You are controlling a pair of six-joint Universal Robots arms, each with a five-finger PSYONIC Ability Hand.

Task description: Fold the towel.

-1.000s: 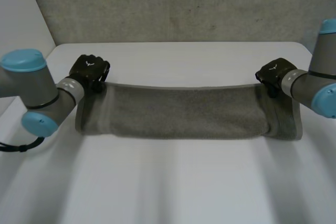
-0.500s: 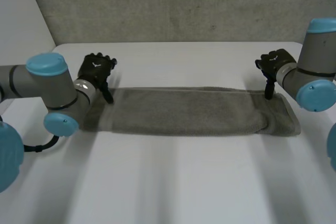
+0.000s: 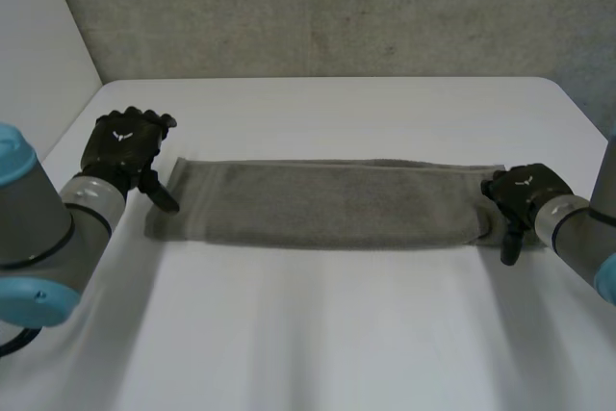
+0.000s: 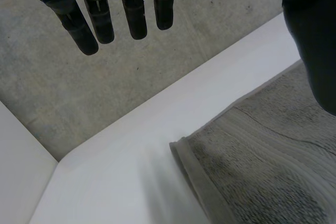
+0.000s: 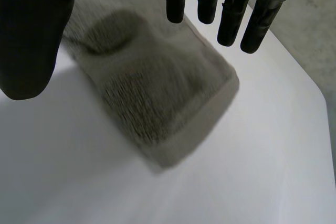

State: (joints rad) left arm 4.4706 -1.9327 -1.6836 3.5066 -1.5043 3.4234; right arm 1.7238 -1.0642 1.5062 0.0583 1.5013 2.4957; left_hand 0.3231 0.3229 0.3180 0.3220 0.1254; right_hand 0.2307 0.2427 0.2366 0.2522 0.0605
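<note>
The towel (image 3: 327,204) lies folded lengthwise on the counter (image 3: 327,334). Left hand (image 3: 120,146) is beside its left end, right hand (image 3: 521,193) over its right end. Both sets of fingers are straight and hold nothing.

**Left hand open over a towel corner**

The left hand (image 4: 134,9) hangs with its fingers (image 4: 84,30) straight and slightly apart, holding nothing. Its thumb (image 4: 315,51) is above the grey towel (image 4: 262,177). The towel lies flat on the white surface (image 4: 105,192), with one hemmed corner near the surface's edge by the concrete wall (image 4: 105,87).
</note>
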